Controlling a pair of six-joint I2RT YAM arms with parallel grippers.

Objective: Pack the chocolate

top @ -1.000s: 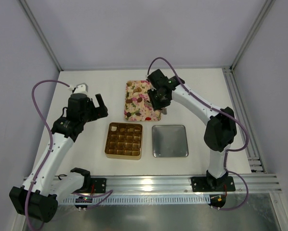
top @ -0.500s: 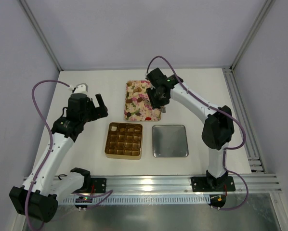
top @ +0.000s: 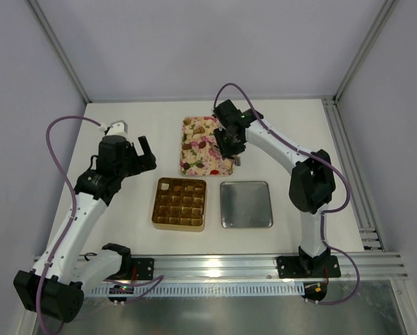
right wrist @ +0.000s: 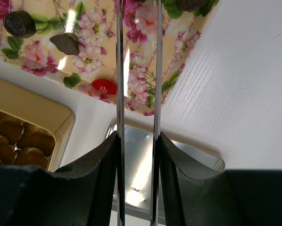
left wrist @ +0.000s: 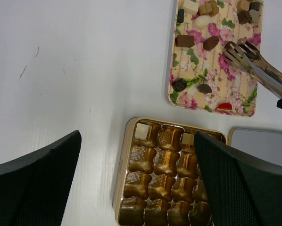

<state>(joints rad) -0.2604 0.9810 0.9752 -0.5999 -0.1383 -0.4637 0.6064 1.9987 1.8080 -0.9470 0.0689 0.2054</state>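
Note:
Several chocolate pieces, such as a brown block point(left wrist: 184, 41) and a dark round one point(left wrist: 180, 84), lie on the flowered tray point(top: 194, 155). My right gripper point(top: 231, 143) is shut on metal tongs point(left wrist: 259, 70). The tong arms point(right wrist: 120, 70) run between its fingers out over the tray, and the tips point(left wrist: 233, 49) hover slightly apart with a dark chocolate piece between them. The gold box point(top: 155, 206) holds a cream-white piece point(left wrist: 142, 131) in its far-left cell and another point(left wrist: 187, 138) two cells along. My left gripper point(left wrist: 137, 135) hangs wide open above the bare table, to the left of and behind the box.
A shallow silver tray point(top: 246, 204) lies right of the gold box, in front of my right gripper. A red piece point(right wrist: 104, 86) sits near the flowered tray's near edge. White walls close in the table on three sides.
The right arm has shifted slightly left over the flowered tray and its elbow has swung inward. The left arm has not moved.

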